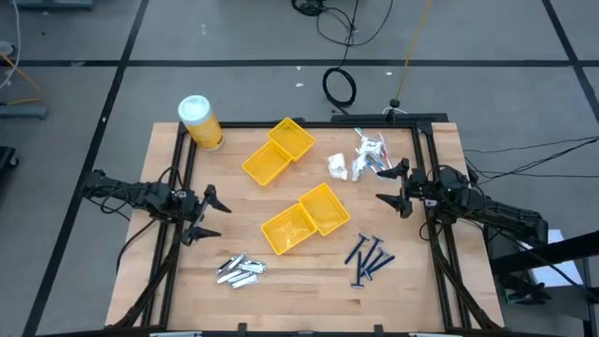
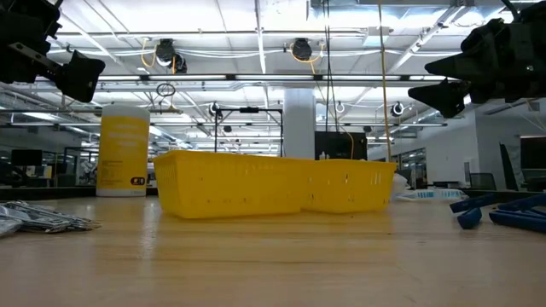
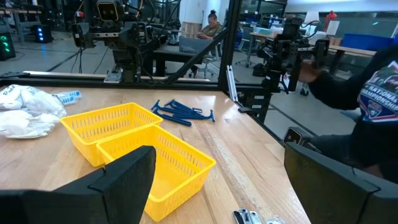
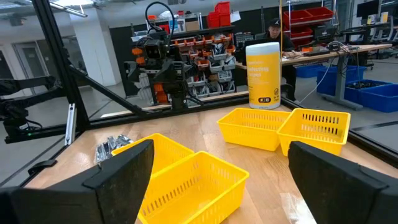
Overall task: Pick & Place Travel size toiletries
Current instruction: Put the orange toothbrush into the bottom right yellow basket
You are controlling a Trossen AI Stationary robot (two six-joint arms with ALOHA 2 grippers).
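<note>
Overhead, wooden table [image 1: 309,281] filling the centre of the frame, black rails along its sides. At left edge, left gripper [image 1: 211,214], fingers spread wide, holding nothing, poised above bare wood. At right edge, right gripper [image 1: 397,195], likewise spread wide and empty, just below the white crinkly packets [image 1: 358,156] at upper right. Two pairs of joined yellow trays: one pair [image 1: 279,151] at upper centre, another [image 1: 305,218] at centre, insides apparently bare, though hard to judge through the mesh walls. Silver-grey tubes [image 1: 241,269] heaped at lower left, roughly half a dozen pieces. Dark-blue razor-like sticks [image 1: 368,257] fanned at lower right, overlapping. Yellow canister with white lid [image 1: 199,122] upright at upper-left corner of the table. From table height, tubes cut off at left border, blue sticks cut off at right, packets visible just right of the trays. Beyond the table, in the left wrist view, a seated person [image 3: 211,26] far back and a dark sleeve [image 3: 367,93] cropped at right border.
</note>
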